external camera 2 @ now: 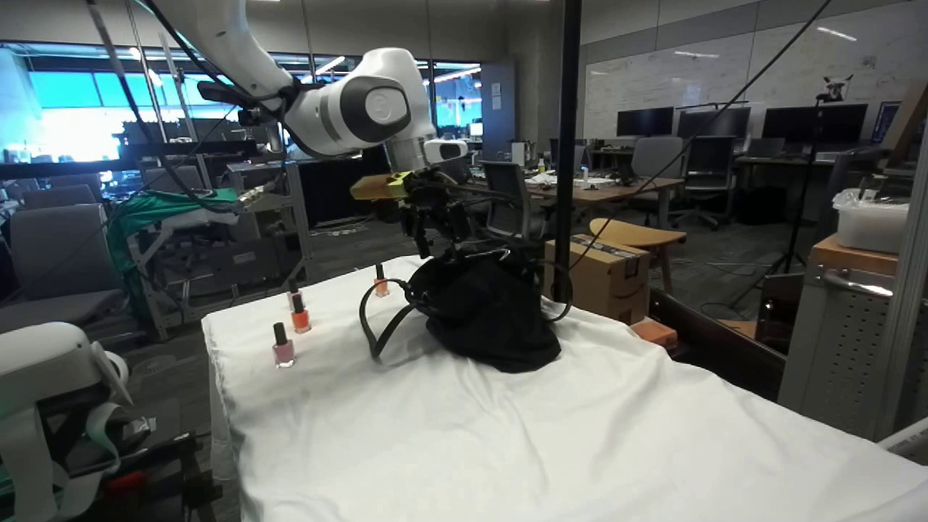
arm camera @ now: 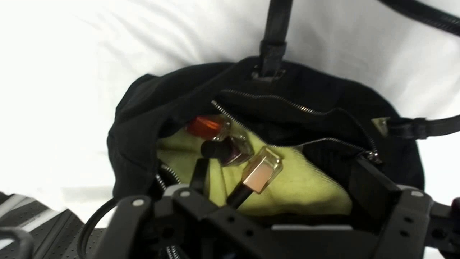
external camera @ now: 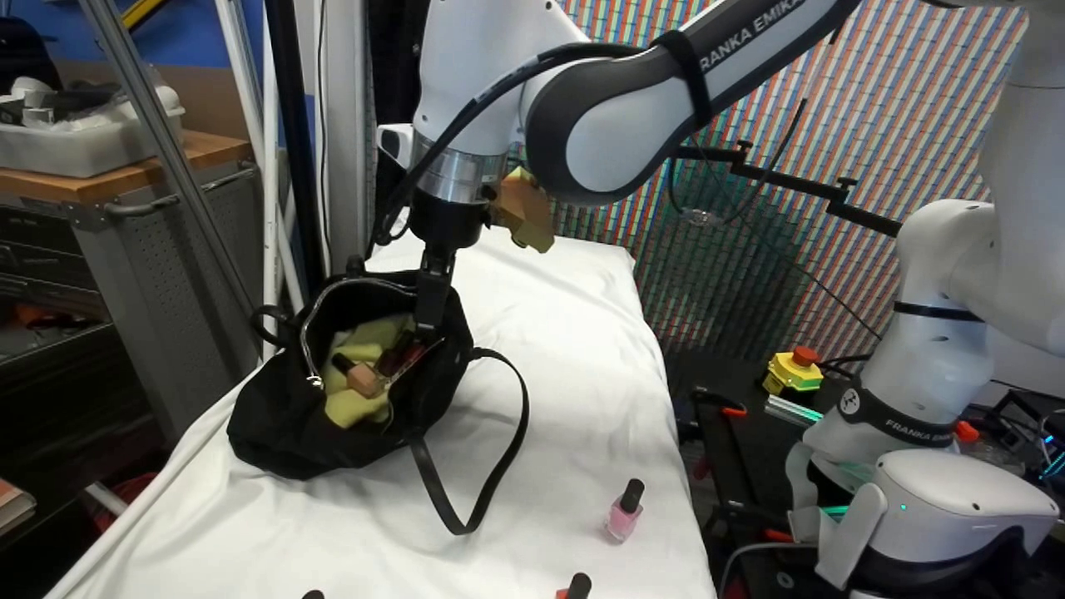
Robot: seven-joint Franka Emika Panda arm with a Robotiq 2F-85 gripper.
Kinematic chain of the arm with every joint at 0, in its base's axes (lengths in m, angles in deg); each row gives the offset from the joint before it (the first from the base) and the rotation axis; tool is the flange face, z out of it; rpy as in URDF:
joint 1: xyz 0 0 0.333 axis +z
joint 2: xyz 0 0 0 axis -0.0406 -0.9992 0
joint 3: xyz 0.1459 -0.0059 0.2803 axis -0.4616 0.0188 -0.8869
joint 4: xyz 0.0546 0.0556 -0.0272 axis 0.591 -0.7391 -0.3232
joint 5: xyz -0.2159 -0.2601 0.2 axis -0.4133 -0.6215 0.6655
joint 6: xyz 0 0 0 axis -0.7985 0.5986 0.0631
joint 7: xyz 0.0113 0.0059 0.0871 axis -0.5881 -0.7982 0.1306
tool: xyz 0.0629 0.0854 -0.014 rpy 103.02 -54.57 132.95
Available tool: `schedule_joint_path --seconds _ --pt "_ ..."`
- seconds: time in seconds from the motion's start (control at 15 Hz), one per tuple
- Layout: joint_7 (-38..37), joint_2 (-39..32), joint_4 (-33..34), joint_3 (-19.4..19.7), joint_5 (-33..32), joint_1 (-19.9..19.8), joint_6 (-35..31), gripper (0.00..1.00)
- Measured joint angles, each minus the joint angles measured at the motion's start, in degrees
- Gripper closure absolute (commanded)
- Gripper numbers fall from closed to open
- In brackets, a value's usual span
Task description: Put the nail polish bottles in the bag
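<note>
The black bag [external camera: 283, 433] slumps on the white-covered table with its mouth unzipped. Above that mouth, fingers reaching down nearly to the rim, my gripper [arm camera: 287, 176] stands open, its jaws wide apart and gripping nothing. On the yellow-green lining lie a peach nail polish bottle [arm camera: 261, 174], a dark purple bottle [arm camera: 238, 149] and a red bottle [arm camera: 205, 126]. Outside the bag a pink bottle [external camera 2: 283, 353] stands upright, near an orange-red bottle [external camera 2: 300, 320], a partly hidden bottle [external camera 2: 293, 299] behind that, and an orange bottle [external camera 2: 380, 284] closer to the bag.
A loop strap [external camera: 499, 466] spreads over the cloth beside the bag. Vertical poles [external camera: 291, 150] rise close behind the bag, near a metal cart [external camera: 179, 274]. A second arm's base [external camera: 957, 499] sits beyond the table's edge, with a red-and-yellow stop button [external camera: 793, 372].
</note>
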Motion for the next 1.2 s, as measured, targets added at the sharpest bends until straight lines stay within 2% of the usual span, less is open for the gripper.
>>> schedule_joint_path --seconds 0.33,0.67,1.2 --pt "-0.49 9.05 -11.23 -1.16 7.66 0.05 1.29 0.0" --pt "-0.67 13.61 -20.91 -1.14 13.63 -0.38 0.1 0.0" --pt "-2.55 14.64 -32.29 -3.23 21.58 0.72 -10.26 0.0"
